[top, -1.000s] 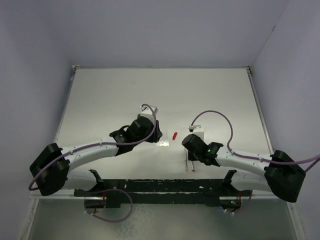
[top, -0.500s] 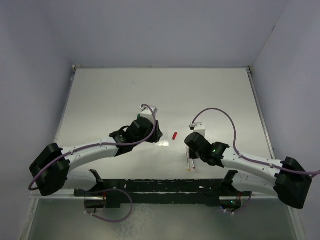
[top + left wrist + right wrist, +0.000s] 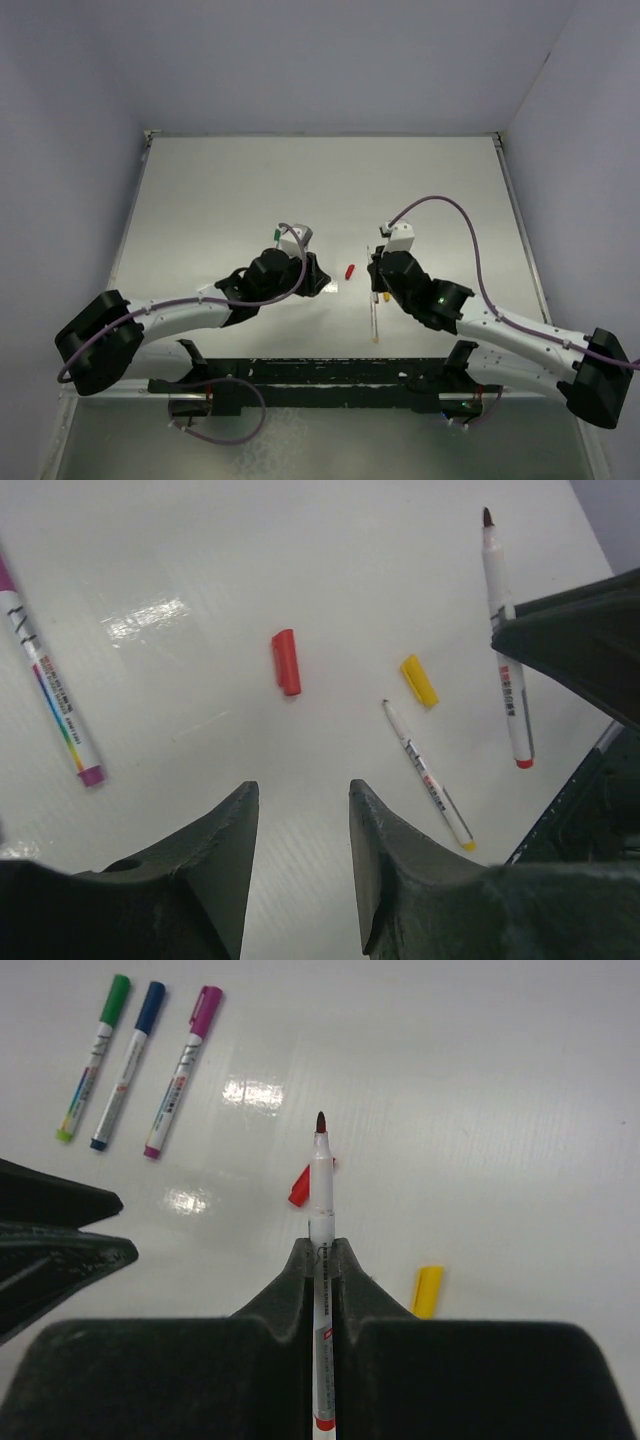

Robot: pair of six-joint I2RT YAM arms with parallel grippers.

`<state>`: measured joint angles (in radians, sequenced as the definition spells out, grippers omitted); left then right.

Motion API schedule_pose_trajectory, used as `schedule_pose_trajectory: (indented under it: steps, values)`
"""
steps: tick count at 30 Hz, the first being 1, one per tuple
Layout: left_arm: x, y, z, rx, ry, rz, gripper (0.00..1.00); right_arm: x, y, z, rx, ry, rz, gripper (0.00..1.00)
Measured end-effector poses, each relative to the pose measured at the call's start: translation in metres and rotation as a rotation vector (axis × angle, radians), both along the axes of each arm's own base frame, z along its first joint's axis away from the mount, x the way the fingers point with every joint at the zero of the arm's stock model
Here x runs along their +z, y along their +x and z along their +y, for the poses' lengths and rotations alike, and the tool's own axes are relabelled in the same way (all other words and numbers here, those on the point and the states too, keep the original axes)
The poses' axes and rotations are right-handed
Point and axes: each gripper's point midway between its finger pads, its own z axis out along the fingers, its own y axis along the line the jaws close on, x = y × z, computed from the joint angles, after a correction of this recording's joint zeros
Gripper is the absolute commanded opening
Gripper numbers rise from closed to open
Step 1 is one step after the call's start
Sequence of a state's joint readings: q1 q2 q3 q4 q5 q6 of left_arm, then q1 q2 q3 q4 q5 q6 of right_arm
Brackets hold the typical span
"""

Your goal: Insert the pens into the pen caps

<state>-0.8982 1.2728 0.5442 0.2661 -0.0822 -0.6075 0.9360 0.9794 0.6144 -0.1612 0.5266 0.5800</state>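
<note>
My right gripper (image 3: 322, 1248) is shut on a white pen (image 3: 321, 1185) with a dark red tip and holds it above the table, tip pointing away. To the left of the pen lies the red cap (image 3: 298, 1188) (image 3: 286, 661) (image 3: 349, 270). A yellow cap (image 3: 427, 1290) (image 3: 419, 679) lies to the right of it. An uncapped yellow pen (image 3: 430, 777) (image 3: 375, 322) rests on the table. My left gripper (image 3: 300, 790) is open over bare table, with the red cap a short way ahead of its fingers and nothing between them. In the left wrist view the held pen (image 3: 505, 650) shows at the right.
Green (image 3: 92, 1057), blue (image 3: 125, 1065) and magenta (image 3: 180, 1070) capped pens lie side by side at the far left in the right wrist view. The magenta one (image 3: 45, 680) also shows in the left wrist view. Both arms' wrists nearly meet mid-table (image 3: 330, 180).
My right gripper has lifted the red pen off the table and carried it forward and left towards the red cap. The left gripper has shifted slightly nearer and stayed open.
</note>
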Motion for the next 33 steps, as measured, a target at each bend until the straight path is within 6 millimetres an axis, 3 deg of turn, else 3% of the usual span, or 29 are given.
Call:
schedule_pose_trajectory:
  steps: [4,10,14,18,26,33]
  values:
    - [0.006,-0.013,-0.011,-0.095,-0.096,-0.036,0.47,0.01,0.006,0.005,0.007,0.073,-0.078,0.0]
    - [0.038,-0.026,-0.034,-0.236,-0.247,-0.114,0.5,0.016,0.011,0.017,0.033,0.161,-0.146,0.0]
    - [0.05,-0.029,-0.041,-0.277,-0.296,-0.146,0.51,0.033,0.015,0.032,0.063,0.246,-0.191,0.0]
    - [0.048,-0.029,-0.044,-0.287,-0.301,-0.147,0.51,0.044,0.017,0.046,0.097,0.31,-0.216,0.0]
    - [0.039,-0.027,-0.044,-0.278,-0.283,-0.132,0.51,0.048,0.016,0.063,0.139,0.379,-0.206,0.0]
    - [0.044,-0.021,-0.043,-0.246,-0.291,-0.155,0.5,0.057,0.014,0.071,0.162,0.443,-0.214,0.0]
